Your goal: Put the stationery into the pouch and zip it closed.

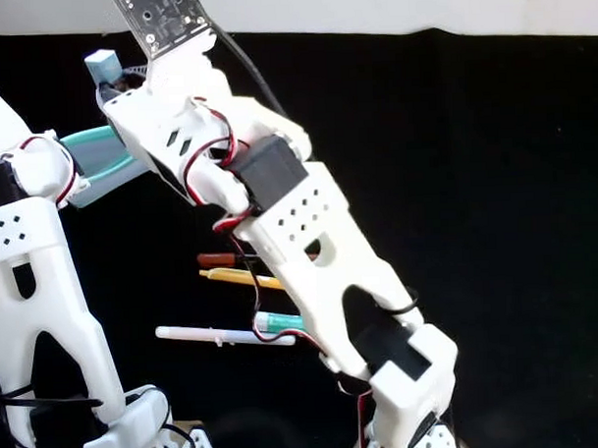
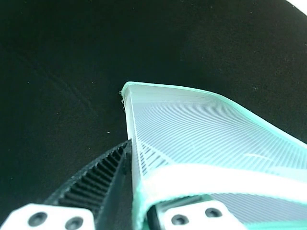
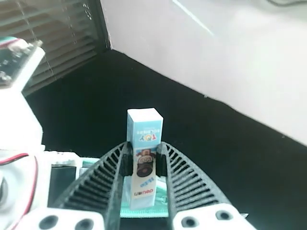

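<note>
Eraser (image 3: 144,128), small, in a light-blue printed sleeve, stands upright, pinched between the two black ribbed fingers (image 3: 115,167) of the right gripper (image 3: 144,147), jaws clenched on its lower half. In the high view the right arm stretches to the table's far-left part, eraser at its tip, just beside the pouch (image 1: 102,155); contact with the pouch cannot be told. Pouch is translucent, striped, teal-edged. Left gripper (image 2: 130,160) is clamped on one edge of it, black finger (image 2: 98,179) pressed against its side. Black tablecloth (image 1: 494,178) beneath. Near the arm bases, well apart from the pouch, lie a brown pen (image 1: 218,258), a yellow pen (image 1: 237,276), a white pen (image 1: 210,335) and a teal pen (image 1: 280,322) partly hidden by the right arm.
</note>
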Controlling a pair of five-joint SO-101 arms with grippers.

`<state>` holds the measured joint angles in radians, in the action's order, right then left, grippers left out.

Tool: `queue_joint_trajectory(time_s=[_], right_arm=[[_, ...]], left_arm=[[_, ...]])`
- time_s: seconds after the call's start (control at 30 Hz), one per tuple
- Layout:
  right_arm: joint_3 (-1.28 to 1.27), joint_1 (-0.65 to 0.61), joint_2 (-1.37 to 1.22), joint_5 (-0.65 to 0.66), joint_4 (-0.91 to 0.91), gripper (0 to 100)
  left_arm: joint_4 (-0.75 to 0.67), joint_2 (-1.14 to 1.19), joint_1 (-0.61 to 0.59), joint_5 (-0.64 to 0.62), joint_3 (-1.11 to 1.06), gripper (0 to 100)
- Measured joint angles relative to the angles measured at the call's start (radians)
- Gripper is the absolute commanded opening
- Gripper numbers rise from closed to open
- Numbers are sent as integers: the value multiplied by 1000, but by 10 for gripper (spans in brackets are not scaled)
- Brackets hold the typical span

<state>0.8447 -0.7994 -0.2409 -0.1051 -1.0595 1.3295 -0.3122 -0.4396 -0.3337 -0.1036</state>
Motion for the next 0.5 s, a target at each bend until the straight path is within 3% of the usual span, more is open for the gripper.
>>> queue_joint_trajectory(time_s=[0.5], right_arm=[[12,-54,-118,-29,-14,6]], left_arm=[[-2,0,0,0,0,7]])
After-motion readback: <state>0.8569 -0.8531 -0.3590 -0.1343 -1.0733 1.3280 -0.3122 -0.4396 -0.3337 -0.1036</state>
